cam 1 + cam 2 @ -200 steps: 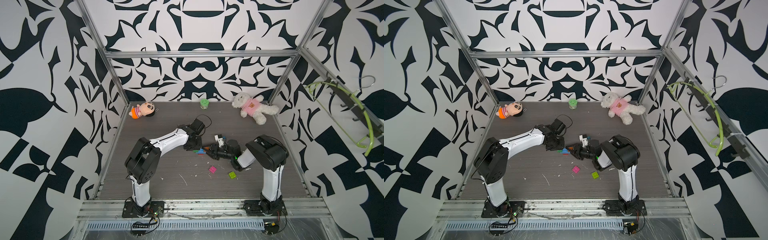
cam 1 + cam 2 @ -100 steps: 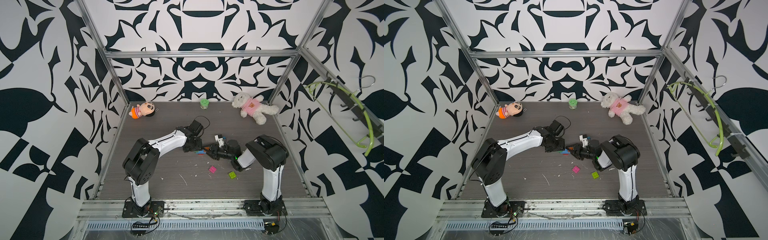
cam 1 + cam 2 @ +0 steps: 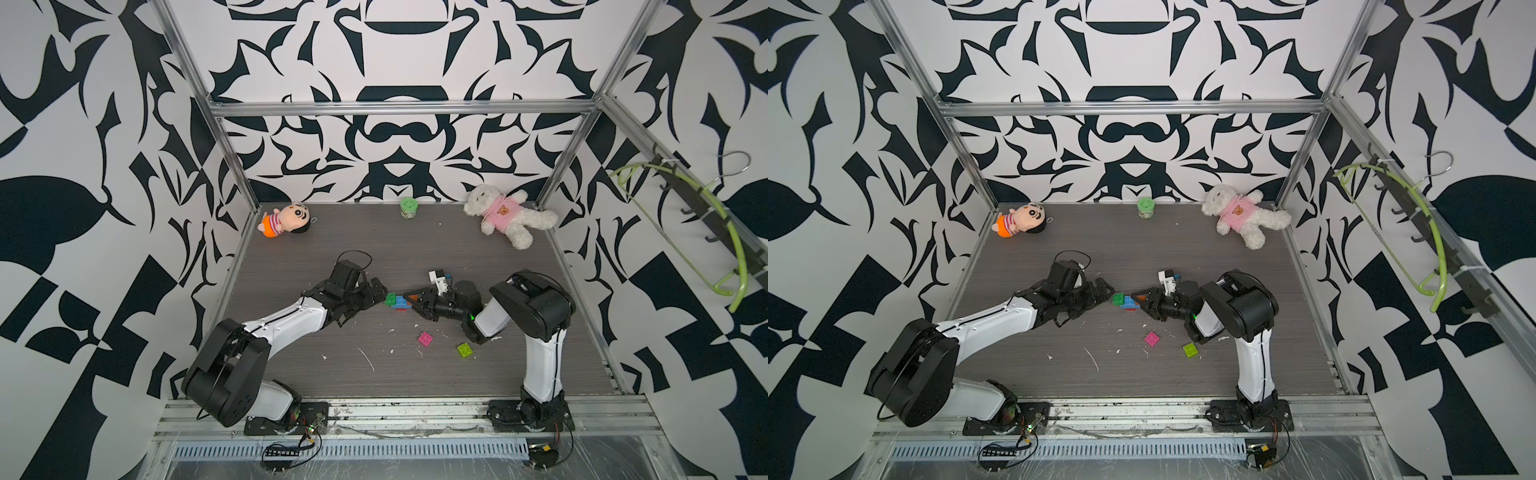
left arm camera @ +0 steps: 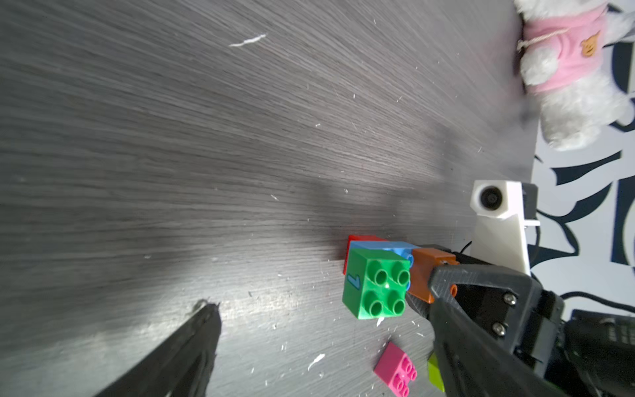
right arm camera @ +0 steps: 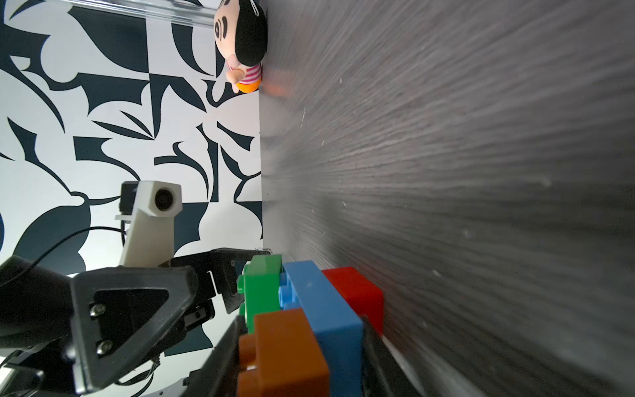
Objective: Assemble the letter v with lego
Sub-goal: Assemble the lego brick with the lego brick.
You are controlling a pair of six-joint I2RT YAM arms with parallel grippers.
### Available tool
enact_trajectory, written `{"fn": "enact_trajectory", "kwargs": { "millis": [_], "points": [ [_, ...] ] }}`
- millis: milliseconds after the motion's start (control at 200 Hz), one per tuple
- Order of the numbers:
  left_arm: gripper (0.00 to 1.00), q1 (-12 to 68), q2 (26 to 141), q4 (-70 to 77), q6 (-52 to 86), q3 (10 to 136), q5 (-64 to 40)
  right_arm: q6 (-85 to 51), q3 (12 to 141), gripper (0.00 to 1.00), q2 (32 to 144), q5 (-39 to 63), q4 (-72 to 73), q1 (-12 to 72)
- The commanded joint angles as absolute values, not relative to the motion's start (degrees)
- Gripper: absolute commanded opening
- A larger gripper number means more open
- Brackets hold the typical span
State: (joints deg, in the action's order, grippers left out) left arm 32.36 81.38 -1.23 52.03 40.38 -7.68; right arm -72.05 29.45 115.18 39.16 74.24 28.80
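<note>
Mid-table, between the two arms, stands a brick cluster [image 3: 398,301] of four lego pieces: one red brick [image 5: 357,292] lowest, one long blue brick [image 5: 319,309] on top of it, and one dark green brick [image 4: 376,288] and one orange-brown brick [image 5: 281,354] side by side on the blue brick's studs. Whether the red one rests on the table [image 3: 415,257] or hangs just off it, I can't tell.

The right gripper [image 5: 299,357] pinches the cluster at the blue brick's orange-brown end, one finger on each side of the stack. The left gripper [image 3: 379,296] is spread wide and holds nothing; it hangs just beside the blue brick's green end.

Two more bricks lie loose on the side of the blue brick nearer the arm bases: one pink brick [image 3: 425,338], near, and one lime brick [image 3: 465,349], further off. That makes six bricks.

Well beyond the blue brick, along the back wall, lie two plush toys, one doll [image 3: 286,219] and one white teddy bear [image 3: 509,216], with one small green pot [image 3: 407,207] between them.
</note>
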Motion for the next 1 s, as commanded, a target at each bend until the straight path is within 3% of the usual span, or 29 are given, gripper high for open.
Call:
{"fn": "enact_trajectory", "kwargs": {
  "millis": [0, 40, 275, 335, 475, 995],
  "points": [
    [0.9, 32.43, 80.27, 6.11, 53.43, 40.56, -10.0, -71.63, 28.57, 0.26, 115.66, 37.79, 71.43, 28.74],
    [0.86, 32.42, 80.78, 5.81, 53.25, 40.85, -10.57, -71.54, 28.73, 0.26, 115.66, 37.8, 71.38, 28.76],
    [0.86, 32.41, 83.76, 4.19, 52.9, 41.33, -11.81, -71.76, 28.56, 0.26, 115.72, 37.79, 71.54, 28.76],
    [0.77, 32.43, 83.85, 3.49, 52.6, 41.42, -11.61, -71.72, 28.46, 0.26, 115.75, 37.79, 71.55, 28.8],
    [0.71, 32.58, 85.19, 1.72, 51.89, 42.04, -11.6, -71.81, 28.39, 0.26, 115.93, 37.73, 71.89, 28.74],
    [0.69, 34.8, 89.36, -0.53, 49.33, 44.71, -12.42, -72.07, 28.34, 0.26, 115.61, 37.53, 71.63, 28.74]
  ]
}}
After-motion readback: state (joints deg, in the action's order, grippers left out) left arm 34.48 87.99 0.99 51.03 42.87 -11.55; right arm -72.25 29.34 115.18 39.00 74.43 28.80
